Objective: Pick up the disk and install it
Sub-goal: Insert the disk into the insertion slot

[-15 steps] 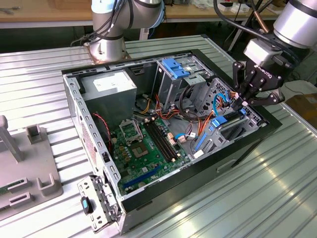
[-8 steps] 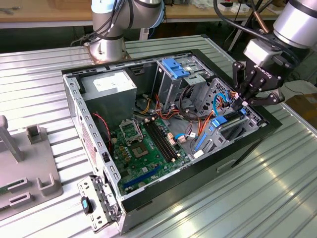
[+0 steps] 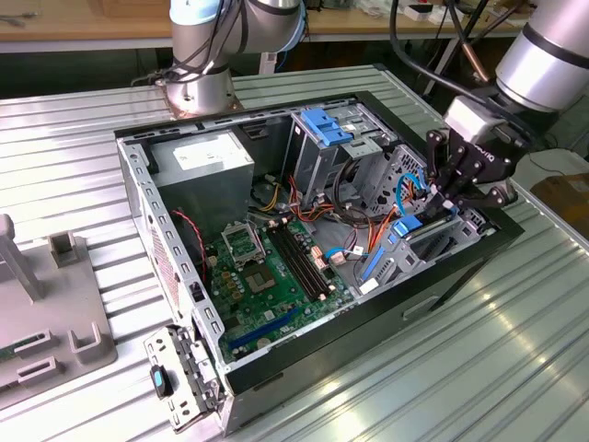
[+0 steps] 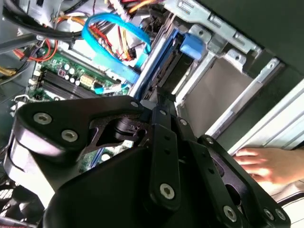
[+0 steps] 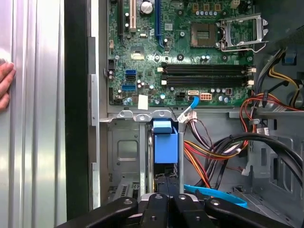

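The disk [image 5: 165, 145] stands on its edge in the metal drive cage [image 5: 123, 152] of the open computer case [image 3: 138, 184], just past the green motherboard [image 5: 180, 42]. The gripper [image 5: 170, 198] is right at the disk's end away from the motherboard. Its fingers are squeezed close together, but it is not clear if they pinch the disk. A person's hand [image 4: 261, 161] rests on the ribbed metal table [image 3: 479, 368] beside the case.
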Tool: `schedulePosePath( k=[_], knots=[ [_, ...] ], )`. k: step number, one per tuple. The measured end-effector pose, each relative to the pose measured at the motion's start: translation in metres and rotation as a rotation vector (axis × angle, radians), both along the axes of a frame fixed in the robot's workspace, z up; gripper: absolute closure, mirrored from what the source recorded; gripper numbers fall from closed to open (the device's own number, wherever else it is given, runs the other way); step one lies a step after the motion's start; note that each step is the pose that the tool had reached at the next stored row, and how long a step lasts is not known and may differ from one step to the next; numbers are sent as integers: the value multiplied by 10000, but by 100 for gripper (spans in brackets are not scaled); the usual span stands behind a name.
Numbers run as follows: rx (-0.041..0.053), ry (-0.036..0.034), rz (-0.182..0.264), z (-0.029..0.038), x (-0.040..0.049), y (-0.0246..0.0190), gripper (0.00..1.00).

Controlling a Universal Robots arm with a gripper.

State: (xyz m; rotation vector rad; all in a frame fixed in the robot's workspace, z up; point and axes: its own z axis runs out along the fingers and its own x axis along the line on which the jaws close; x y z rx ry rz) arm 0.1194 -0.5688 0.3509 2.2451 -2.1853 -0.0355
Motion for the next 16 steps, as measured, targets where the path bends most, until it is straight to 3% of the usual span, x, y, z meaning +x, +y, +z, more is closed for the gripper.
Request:
schedulePosePath(
  k=[2, 6, 9, 12, 16],
  knots=[
    [-4, 0, -12, -49, 31, 0, 89],
    [-4, 0, -21, -54, -3, 0, 89],
    [-4, 0, -21, -138, -14, 0, 89],
    [-5, 0, -22, -179, -14, 0, 89],
    [-5, 0, -22, -89, -14, 0, 89]
  ],
)
